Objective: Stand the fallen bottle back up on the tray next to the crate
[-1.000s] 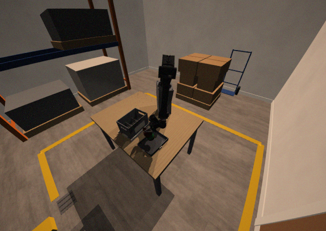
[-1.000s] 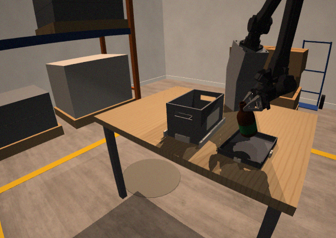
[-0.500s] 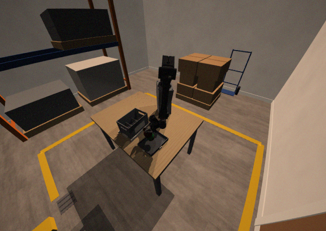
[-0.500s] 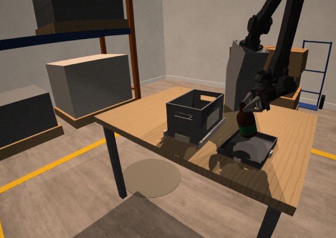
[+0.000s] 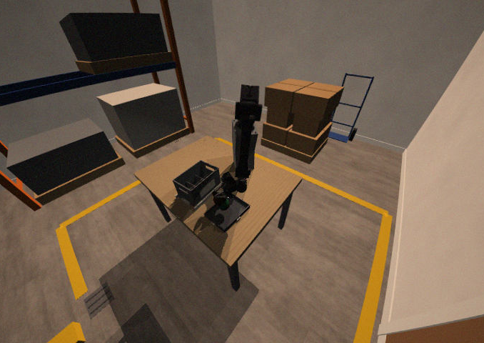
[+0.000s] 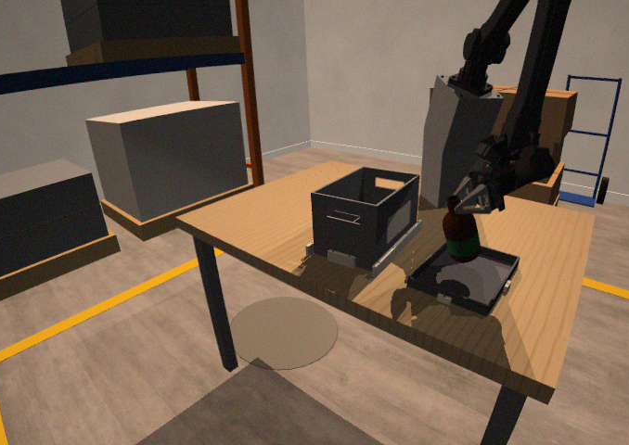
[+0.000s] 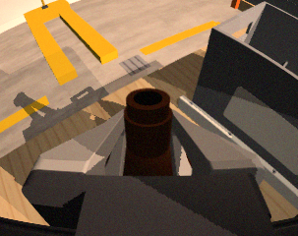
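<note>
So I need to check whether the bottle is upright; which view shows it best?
Exterior: the bottle appears nearly upright over the tray, neck in the pincer. Wrist shows only its neck; top shows a small dark blob.

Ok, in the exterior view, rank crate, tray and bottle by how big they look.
1. Crate, clearly largest.
2. Tray, wide but shallow.
3. Bottle, smallest, held by its neck in the gripper.

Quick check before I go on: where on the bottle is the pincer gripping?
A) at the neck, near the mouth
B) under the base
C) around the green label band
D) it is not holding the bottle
A: the pincer is closed on the neck of the bottle, whose open mouth shows between the fingers in the wrist view.
</note>
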{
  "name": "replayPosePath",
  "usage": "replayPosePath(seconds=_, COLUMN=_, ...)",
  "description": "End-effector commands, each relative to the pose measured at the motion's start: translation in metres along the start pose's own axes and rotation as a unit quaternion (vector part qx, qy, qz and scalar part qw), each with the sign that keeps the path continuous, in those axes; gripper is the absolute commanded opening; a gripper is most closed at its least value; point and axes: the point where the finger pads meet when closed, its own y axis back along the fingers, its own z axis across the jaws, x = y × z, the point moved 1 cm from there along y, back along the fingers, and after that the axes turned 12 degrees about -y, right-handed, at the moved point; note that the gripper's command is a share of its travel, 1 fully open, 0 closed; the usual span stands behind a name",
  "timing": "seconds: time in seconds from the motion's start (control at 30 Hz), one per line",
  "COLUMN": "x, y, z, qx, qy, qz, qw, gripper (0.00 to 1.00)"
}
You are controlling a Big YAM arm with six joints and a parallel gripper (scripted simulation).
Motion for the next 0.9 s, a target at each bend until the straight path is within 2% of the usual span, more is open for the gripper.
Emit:
replayPosePath(seconds=0.0, x=0.009, y=0.003, z=0.002, qx=-0.008, qy=-0.008, qz=-0.002, qw=1.000, gripper=0.00)
replayPosePath(seconds=0.3, x=0.016, y=0.000, z=0.000, qx=-0.008, qy=-0.009, qz=-0.002, qw=1.000, gripper=0.00)
replayPosePath(seconds=0.33, x=0.012, y=0.001, z=0.007, qx=-0.012, qy=-0.016, qz=-0.003, qw=1.000, gripper=0.00)
replayPosePath(seconds=0.37, x=0.018, y=-0.001, z=-0.001, qx=-0.008, qy=-0.008, qz=-0.002, qw=1.000, gripper=0.00)
replayPosePath(seconds=0.87, x=0.033, y=-0.006, z=-0.004, qx=-0.008, qy=-0.009, qz=-0.002, qw=1.000, gripper=0.00)
